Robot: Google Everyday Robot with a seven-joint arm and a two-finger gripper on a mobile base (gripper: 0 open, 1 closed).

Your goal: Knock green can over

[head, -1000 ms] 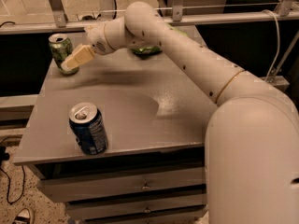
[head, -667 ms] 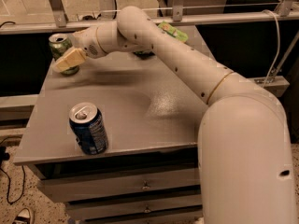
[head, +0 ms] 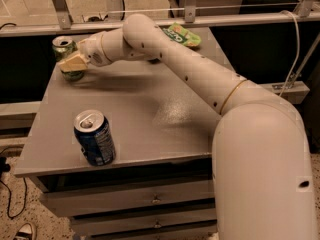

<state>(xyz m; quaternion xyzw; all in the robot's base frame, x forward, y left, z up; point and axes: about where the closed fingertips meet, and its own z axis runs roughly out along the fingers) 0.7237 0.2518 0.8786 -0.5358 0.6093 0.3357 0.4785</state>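
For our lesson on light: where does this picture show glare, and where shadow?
Camera view: a pale glare patch on the table; the arm casts a shadow beneath itself, up to the gripper at the green can, far-left corner.

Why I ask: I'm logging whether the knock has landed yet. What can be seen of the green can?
The green can is a small metal drink can with a light-green mottled print and a silver top. It stands upright, or nearly so, near the far left corner of the grey table, not yet knocked over. The tool sits against its camera-facing side, apparently touching it and hiding the middle of its body, so only the top and base show. Nothing else touches it.
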